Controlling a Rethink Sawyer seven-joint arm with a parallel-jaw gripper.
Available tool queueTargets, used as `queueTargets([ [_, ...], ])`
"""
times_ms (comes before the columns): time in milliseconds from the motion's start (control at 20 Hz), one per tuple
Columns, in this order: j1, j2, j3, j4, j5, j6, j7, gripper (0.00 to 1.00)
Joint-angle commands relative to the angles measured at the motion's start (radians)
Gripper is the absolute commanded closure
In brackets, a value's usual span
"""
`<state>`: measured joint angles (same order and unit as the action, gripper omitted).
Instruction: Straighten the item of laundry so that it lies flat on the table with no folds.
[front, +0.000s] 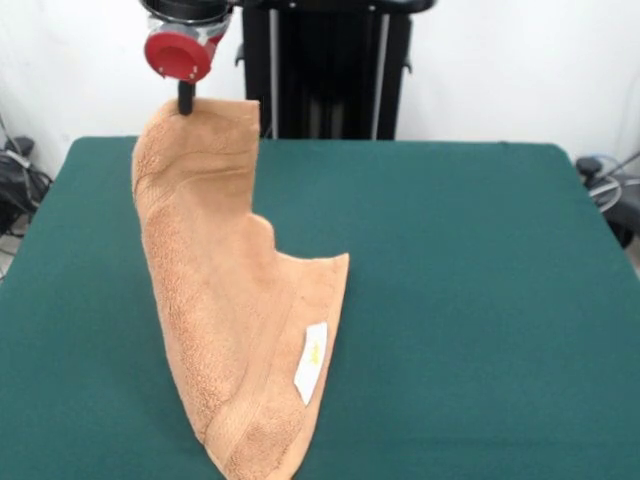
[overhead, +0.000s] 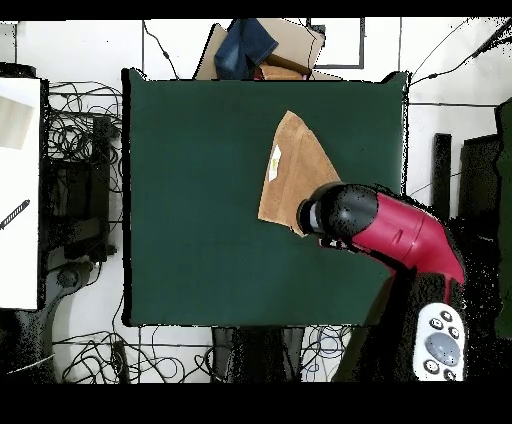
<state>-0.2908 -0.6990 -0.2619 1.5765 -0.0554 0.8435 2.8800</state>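
Note:
The item of laundry (front: 225, 300), a light orange-tan terry towel, hangs as a tall draped sheet from my gripper (front: 186, 100), which is shut on its top edge at the upper left. Its lower end rests on the table (front: 480, 300) near the front edge, folded over, with a white label carrying a yellow mark (front: 312, 362) facing out. Seen from overhead, the towel (overhead: 288, 170) is a tan wedge on the right half of the green table (overhead: 190, 200). The red and black arm (overhead: 385, 228) covers the towel's lower corner and hides the gripper there.
A cardboard box with a blue cloth (overhead: 255, 45) sits beyond the table's top edge in the overhead view. Tangled cables (overhead: 75, 150) lie along the left side, and more gear (front: 20, 185) stands off the table's left edge in the front view.

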Motion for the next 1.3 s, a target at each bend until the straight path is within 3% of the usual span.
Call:
queueTargets([
  [50,-0.089,-0.008,0.131,0.210,-0.110,-0.154,-0.264,1.00],
  [700,-0.215,-0.038,0.214,0.305,-0.229,-0.236,-0.229,1.00],
  [950,-0.253,-0.129,0.237,0.407,-0.258,-0.249,-0.242,1.00],
  [1150,-0.223,-0.241,0.199,0.428,-0.331,-0.206,-0.255,1.00],
  [1300,-0.112,-0.211,0.067,0.362,-0.510,-0.401,-0.071,1.00],
])
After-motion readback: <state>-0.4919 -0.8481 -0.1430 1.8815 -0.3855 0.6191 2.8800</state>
